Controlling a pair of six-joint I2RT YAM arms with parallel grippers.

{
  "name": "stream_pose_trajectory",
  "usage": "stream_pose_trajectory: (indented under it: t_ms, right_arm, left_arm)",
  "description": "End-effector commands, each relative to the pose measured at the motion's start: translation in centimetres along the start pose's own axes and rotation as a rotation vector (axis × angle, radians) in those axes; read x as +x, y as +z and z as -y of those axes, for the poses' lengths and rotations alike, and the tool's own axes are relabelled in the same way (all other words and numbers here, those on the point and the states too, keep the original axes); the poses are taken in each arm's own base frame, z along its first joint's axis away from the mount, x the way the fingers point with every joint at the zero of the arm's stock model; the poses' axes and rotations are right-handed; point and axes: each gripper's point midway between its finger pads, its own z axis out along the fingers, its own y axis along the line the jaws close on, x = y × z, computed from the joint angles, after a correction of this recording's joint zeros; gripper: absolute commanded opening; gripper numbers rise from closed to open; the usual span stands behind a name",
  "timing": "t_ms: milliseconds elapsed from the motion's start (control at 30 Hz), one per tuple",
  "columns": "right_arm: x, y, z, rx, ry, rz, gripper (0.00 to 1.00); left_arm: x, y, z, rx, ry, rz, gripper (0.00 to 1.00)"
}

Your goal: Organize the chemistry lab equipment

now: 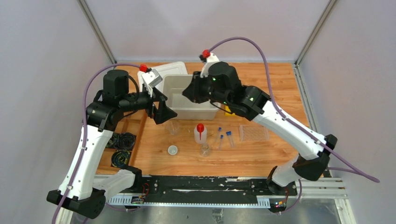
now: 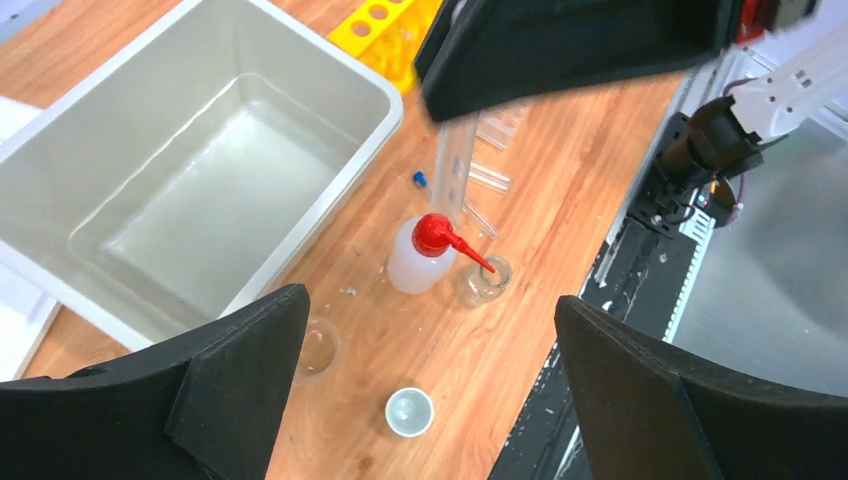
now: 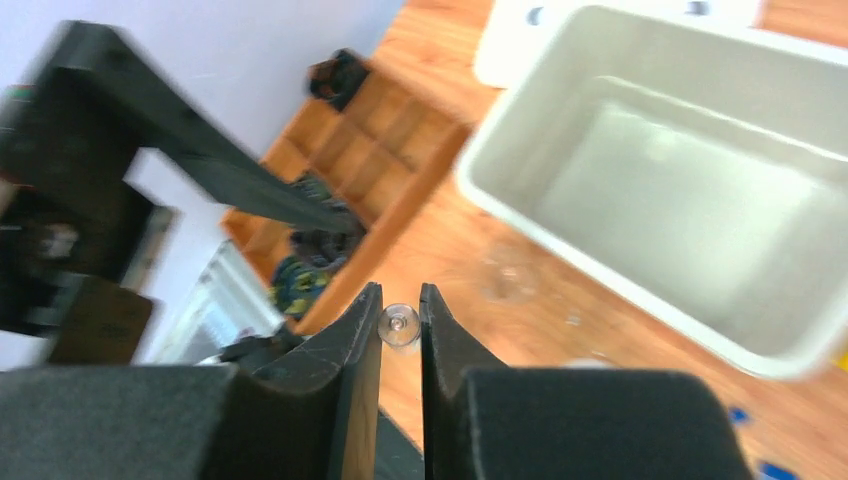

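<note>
Left claw (image 2: 430, 305): spread wide and holding nothing, hanging by the near left corner of the white rectangular plastic bin (image 1: 196, 113).
Right claw (image 3: 400, 292): narrowed to a slit, with a clear test tube (image 3: 398, 323) pinched at its tips. The left wrist view shows the tube hanging upright under it. Whether it is over the bin or the bench is not clear.
White squeeze bottle with a red nozzle (image 1: 200, 133): upright on the wooden bench (image 1: 261, 93), in front of the bin.
Small clear glass flask (image 1: 204, 149): just beside the bottle, on its near side.
Clear glass beaker (image 1: 173, 126): on the bench, near the bin's front left corner.
Small white cup (image 1: 173, 150): upright, nearer the arm bases than the beaker and apart from it.
Blue-capped clear test tubes (image 1: 229, 137): three, lying on the bench to the right of the bottle.
Clear ribbed plastic tray (image 1: 253, 133): to the right of those tubes.
Black cable coils (image 1: 125, 140): in the wooden compartment tray (image 1: 133, 121) at the left edge.
</note>
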Motion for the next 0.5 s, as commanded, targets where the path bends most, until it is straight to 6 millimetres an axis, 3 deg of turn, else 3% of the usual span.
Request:
stream_pose_trajectory:
  t_ms: [0,100,267,367,467]
  right_arm:
    - [-1.2,-4.2,8.3,0.254,-0.069,0.073,0.00]
    - [0.0,-7.2,15.0,0.452,-0.086,0.081,0.00]
    - [3.0,-13.9,25.4,0.824,-0.073,0.112,0.00]
    - [4.8,-16.3,29.5,0.944,-0.003,0.113,0.00]
    - [6.0,-17.2,32.3,1.019,0.045,0.095,0.00]
  left_arm:
    - [-0.3,-0.4,-1.5,-0.096,-0.019,0.001,1.00]
    - [0.2,-0.3,-2.6,-0.145,-0.053,-0.039,1.00]
    - [1.1,-0.3,-4.2,-0.218,-0.090,-0.094,1.00]
    - [1.4,0.0,-4.8,-0.241,-0.104,-0.112,1.00]
    - [1.7,0.2,-5.3,-0.249,-0.124,-0.134,1.00]
